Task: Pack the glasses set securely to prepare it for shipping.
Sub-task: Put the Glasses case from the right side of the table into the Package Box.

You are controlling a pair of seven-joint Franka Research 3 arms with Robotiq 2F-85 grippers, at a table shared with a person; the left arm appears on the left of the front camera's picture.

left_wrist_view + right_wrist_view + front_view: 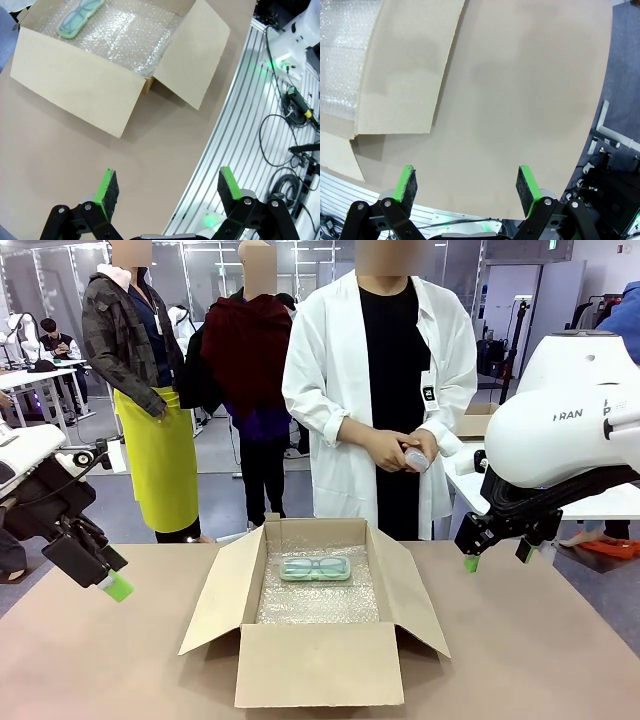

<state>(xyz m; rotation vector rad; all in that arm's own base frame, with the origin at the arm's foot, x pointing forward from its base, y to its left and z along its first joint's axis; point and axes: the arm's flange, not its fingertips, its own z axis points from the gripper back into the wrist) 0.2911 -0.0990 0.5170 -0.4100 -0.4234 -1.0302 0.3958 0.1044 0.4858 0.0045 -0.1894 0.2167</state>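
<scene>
the cardboard box (318, 660) is sitting on the worktop (540, 640) with its flaps splayed, lined with bubble wrap (315, 605). the mint-green case (315, 568) is lying on the wrap near the box's far wall. beyond the box, the person's hands (385, 450) are holding the pale pink case (415, 458). the left gripper (165, 185) is hovering left of the box, jaws spread wide and gripping nothing. the right gripper (466, 182) is hanging right of the box, equally spread and empty.

The right gripper (466, 175) hangs over the tan table (520, 90), its green pads (406, 181) spread wide with nothing between them; up and left of it lies a cardboard box flap (405, 70); beyond the flap's left edge shows bubble wrap (340, 55); far right of the flap, dark floor (625, 75) borders the table.
</scene>
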